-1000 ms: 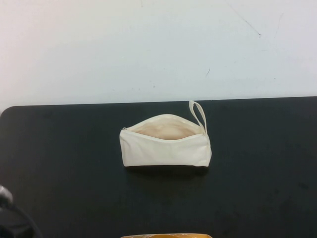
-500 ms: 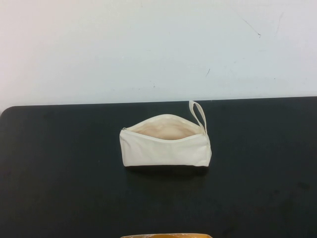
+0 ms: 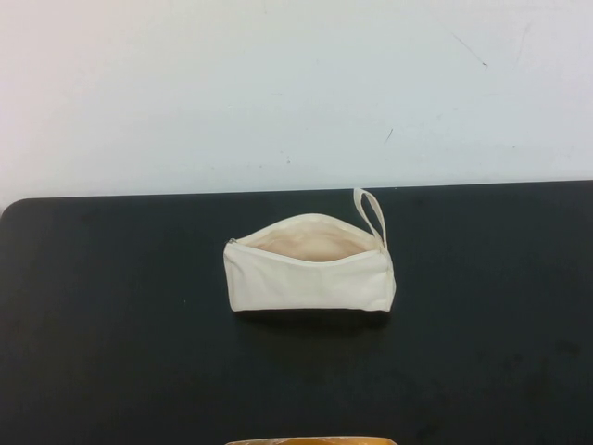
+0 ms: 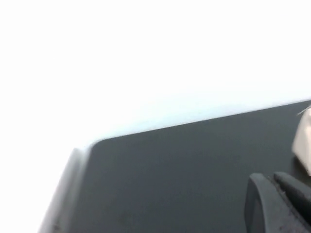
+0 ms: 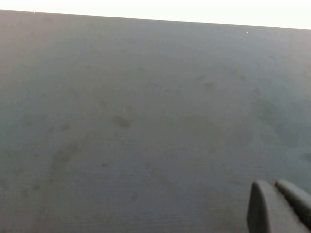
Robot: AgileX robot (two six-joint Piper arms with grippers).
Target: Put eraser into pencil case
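The cream-white pencil case lies in the middle of the black table, zip open, mouth facing up and back, loop strap at its right end. The eraser does not show in any view; only cream lining is visible inside the mouth. My left gripper is shut and empty, high over the table's left part, with a corner of the pencil case just beyond it. My right gripper is shut and empty over bare table. Neither gripper shows in the high view.
A white wall stands behind the table's back edge. The table's rounded left back corner shows in the left wrist view. A thin tan-yellow strip lies at the very front edge of the high view.
A dark piece of my left arm at the front left corner of the high view has drawn out of sight. The pencil case has not moved.
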